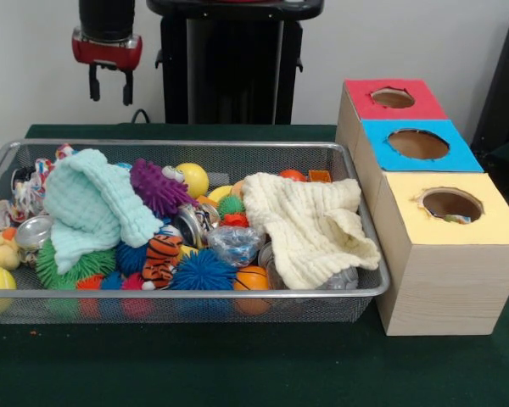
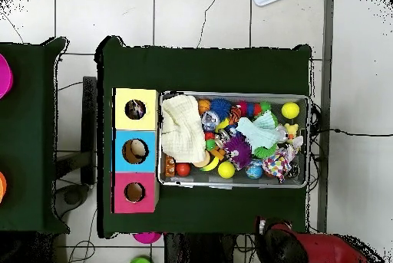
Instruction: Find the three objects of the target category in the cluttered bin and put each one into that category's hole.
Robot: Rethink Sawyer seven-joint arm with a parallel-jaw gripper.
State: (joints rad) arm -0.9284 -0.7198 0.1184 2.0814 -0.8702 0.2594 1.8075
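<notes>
The wire mesh bin [image 1: 195, 145] is full of toys and cloths; it also shows in the overhead view [image 2: 230, 94]. A thin white fabric piece with coloured blotches [image 1: 27, 183] lies at the bin's far left end, and in the overhead view [image 2: 276, 164] near the right end. The yellow-faced hole [image 1: 452, 203] is on the nearest box, with a bit of printed fabric inside; it shows in the overhead view too [image 2: 136, 109]. My gripper [image 1: 110, 86] hangs open and empty, behind the bin's far side, near its left end.
A mint-green waffle cloth [image 1: 93, 212] and a cream waffle cloth [image 1: 310, 225] cover much of the bin, among balls, spiky toys and cans. The blue-faced hole [image 1: 417, 143] and the red-faced hole [image 1: 393, 97] lie behind the yellow one. The red arm [image 2: 315, 249] is at the bottom edge.
</notes>
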